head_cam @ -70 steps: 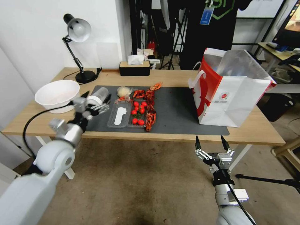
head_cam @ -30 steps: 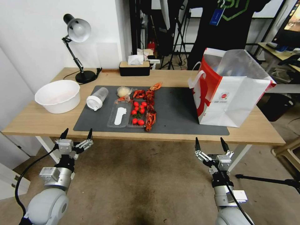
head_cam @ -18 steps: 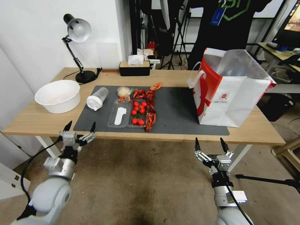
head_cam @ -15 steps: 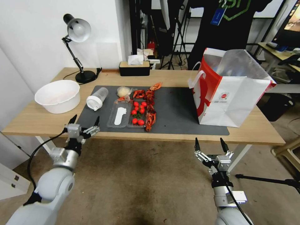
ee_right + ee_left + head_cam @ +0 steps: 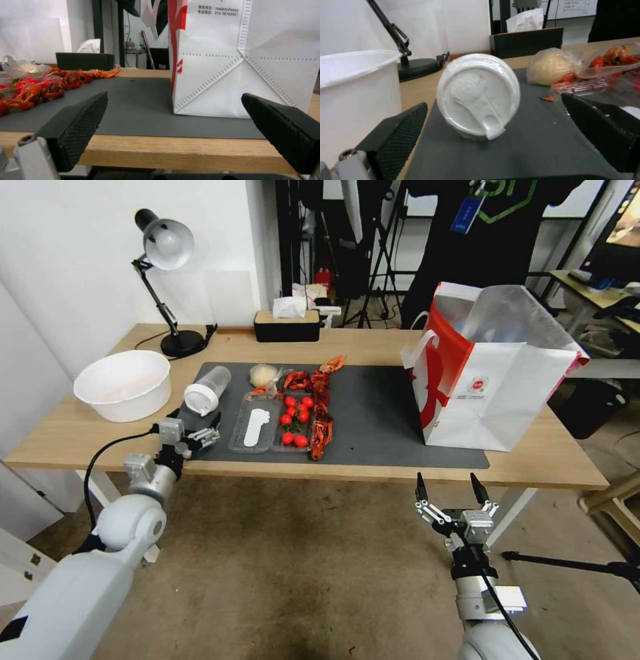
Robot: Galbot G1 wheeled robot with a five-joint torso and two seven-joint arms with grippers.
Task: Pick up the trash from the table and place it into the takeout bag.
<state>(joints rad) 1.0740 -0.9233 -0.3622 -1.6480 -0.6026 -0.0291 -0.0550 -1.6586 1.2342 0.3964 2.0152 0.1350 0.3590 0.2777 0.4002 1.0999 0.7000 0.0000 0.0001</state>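
The left gripper (image 5: pixel 195 419) is over the near left corner of the dark grey mat (image 5: pixel 380 413), its 2 fingers spread wide with nothing between them. Just beyond it the clear plastic cup with white lid (image 5: pixel 206 390) lies on its side, lid toward the gripper; in the left wrist view the lid (image 5: pixel 478 95) faces the camera squarely between the 2 black pads (image 5: pixel 398 140) and hides nearly all of the cup body behind it.

To the left stands the white round basin (image 5: pixel 123 383), cut off at the edge in the wrist view. Right of the cup, a clear plastic tray (image 5: pixel 255 423) holds a white shape that is hard to identify; beside it are cherry tomatoes (image 5: pixel 295 420) and a row of red crayfish shells (image 5: pixel 321 407). A small whitish wad (image 5: pixel 265 375) in thin plastic sits at the far end of the tray.

The takeout bag (image 5: pixel 490 370) stands upright on the right end of the table (image 5: pixel 553 453), mouth open; its inside shows silvery lining and any contents are hidden.

The right gripper (image 5: pixel 447 489) is held level just short of the table's near edge, a little above the table top, in front of the bag, fingers parted and empty. Its wrist view shows the bag's lower part (image 5: pixel 243 62); the top is cut off.
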